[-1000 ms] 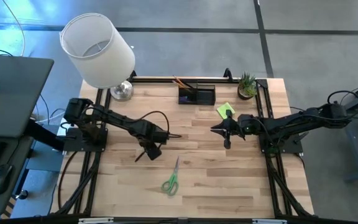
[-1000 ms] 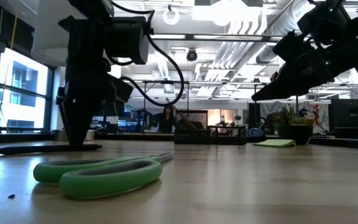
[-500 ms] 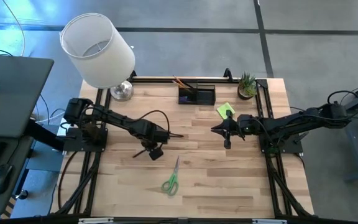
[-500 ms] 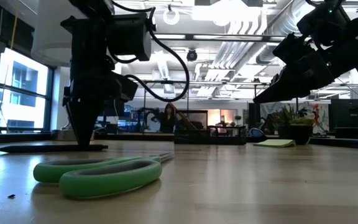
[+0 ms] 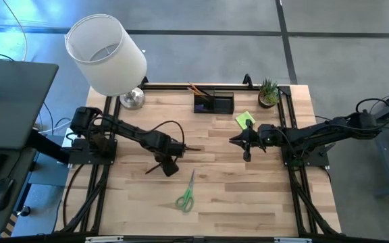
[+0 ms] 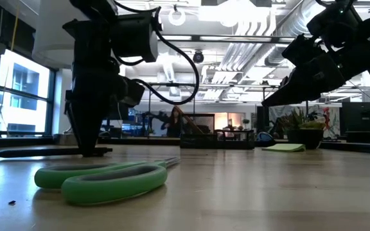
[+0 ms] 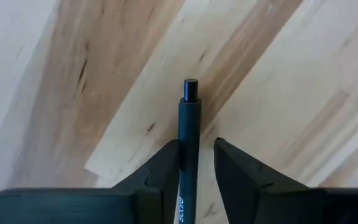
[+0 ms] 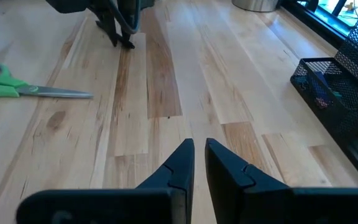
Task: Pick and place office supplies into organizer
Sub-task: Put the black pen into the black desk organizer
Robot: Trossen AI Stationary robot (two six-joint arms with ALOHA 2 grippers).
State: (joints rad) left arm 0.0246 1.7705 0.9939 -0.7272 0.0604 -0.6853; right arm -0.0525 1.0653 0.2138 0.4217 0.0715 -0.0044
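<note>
A dark pen (image 7: 189, 143) lies flat on the table left of centre (image 5: 152, 169). My left gripper (image 7: 196, 155) points down over it (image 6: 92, 151), open, one finger on each side of the barrel. Green-handled scissors (image 5: 186, 196) lie flat near the front (image 6: 101, 178). The black organizer (image 5: 214, 102) stands at the far edge with orange pencils (image 5: 196, 88) in it. A lime-green sticky-note pad (image 5: 244, 119) lies in front of it. My right gripper (image 5: 247, 143) hovers shut and empty above the table right of centre (image 8: 199, 149). My left gripper stands astride the pen's barrel near its button end (image 7: 190, 87), fingers pointing down and lying across it. One finger (image 7: 166, 165) sits right against the barrel; the other (image 7: 229, 165) stands off by a small gap. The pen rests flat on the table.
A white-shaded lamp (image 5: 107, 54) stands at the far left corner and a small potted plant (image 5: 269, 92) at the far right. Bare wood lies between the two arms and along the near edge beside the scissors.
My left gripper has shifted a little toward the table's right edge, staying low over the pen. The pen has stayed on the table.
</note>
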